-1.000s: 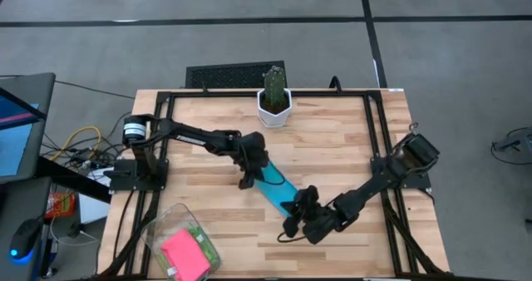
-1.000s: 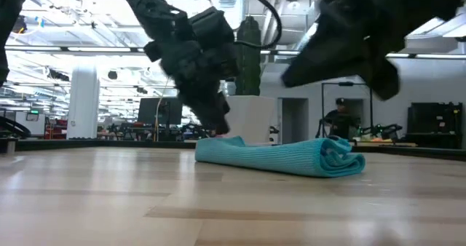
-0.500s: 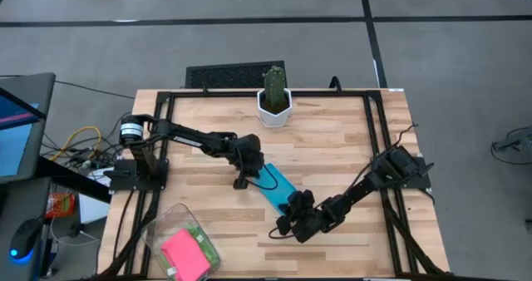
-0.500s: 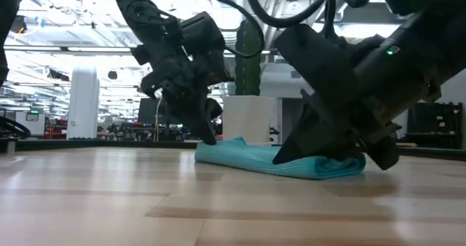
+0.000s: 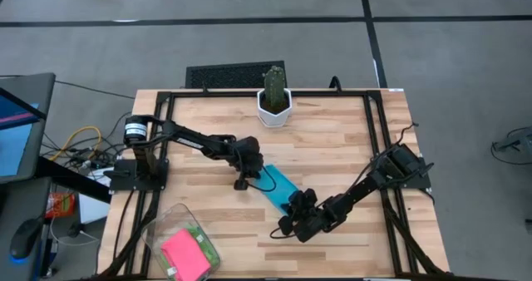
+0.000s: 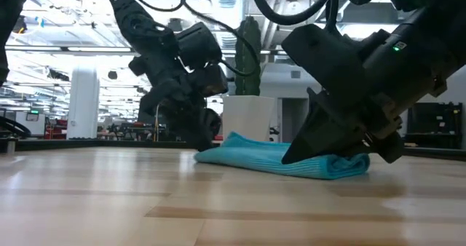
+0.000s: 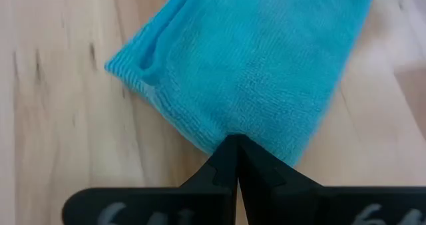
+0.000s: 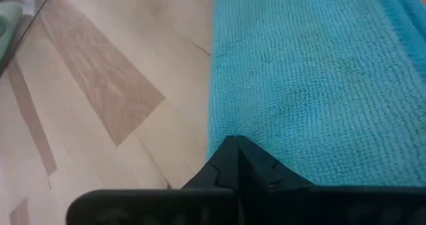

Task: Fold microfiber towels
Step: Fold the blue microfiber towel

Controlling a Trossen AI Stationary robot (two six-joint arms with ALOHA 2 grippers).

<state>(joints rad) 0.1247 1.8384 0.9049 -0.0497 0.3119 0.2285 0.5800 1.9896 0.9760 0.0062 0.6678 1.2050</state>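
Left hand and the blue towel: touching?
Touching. In the left wrist view the left hand, fingers together, meets the edge of the blue towel with no gap; the low view agrees, its tip down at the towel's end.

The sky blue microfiber towel (image 8: 313, 78) is soft cloth, matt, with a fine looped, ribbed pile and a stitched hem. The counter (image 5: 332, 140) is pale wood in jointed strips, smooth with a low sheen and visible grain. Both pincers look like matt black plastic. The bin (image 5: 158, 231) is clear glossy plastic holding a fuzzy hot pink towel (image 5: 184, 252).
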